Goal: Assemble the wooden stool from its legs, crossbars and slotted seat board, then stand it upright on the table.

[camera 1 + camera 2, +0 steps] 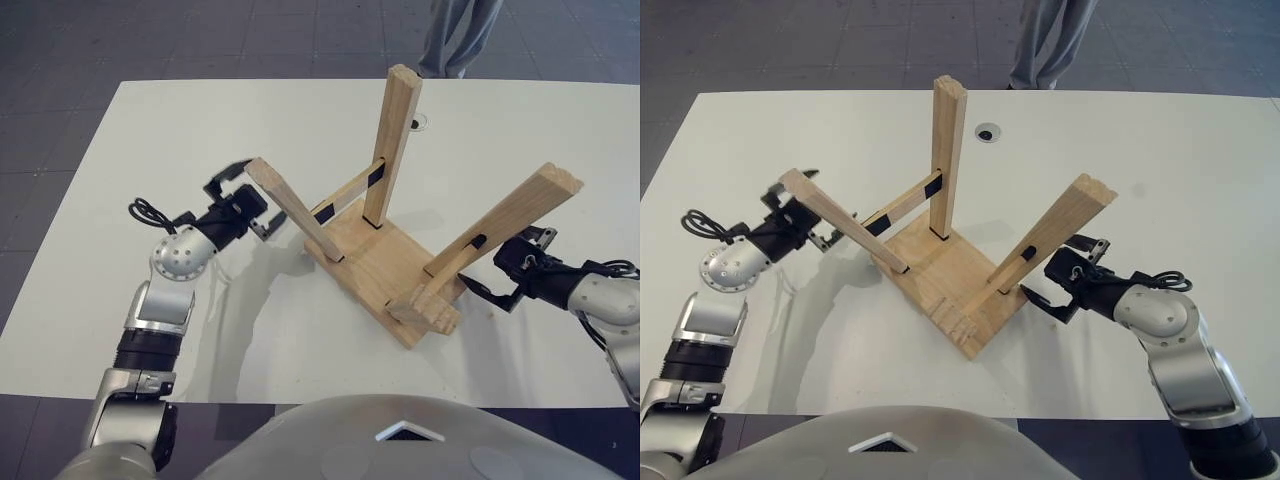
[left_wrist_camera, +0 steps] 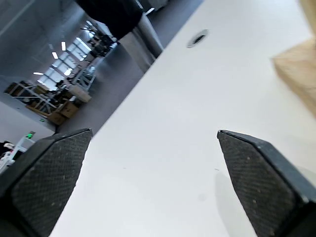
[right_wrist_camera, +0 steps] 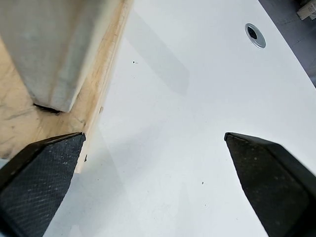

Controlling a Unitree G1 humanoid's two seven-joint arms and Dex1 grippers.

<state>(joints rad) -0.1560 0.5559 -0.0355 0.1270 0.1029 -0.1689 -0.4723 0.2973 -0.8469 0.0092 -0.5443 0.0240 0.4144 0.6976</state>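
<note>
Lying seat-down: wooden stool (image 1: 380, 265), four legs (image 1: 398, 140) up, two crossbars (image 1: 345, 195); left end effector (image 2: 153, 133), right end effector (image 3: 153, 136) spread wide.

Seat board (image 1: 378, 268) on table (image 1: 190, 130), four legs (image 1: 398, 130) atop

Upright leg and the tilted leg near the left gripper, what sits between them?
A crossbar with black bands runs from the upright leg to the tilted leg; the left eye view shows it, above the seat board.

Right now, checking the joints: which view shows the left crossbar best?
Right eye view: the crossbar spans two legs, both ends visible. Left eye view shows the same. Wrist views catch table and seat board instead.
</note>
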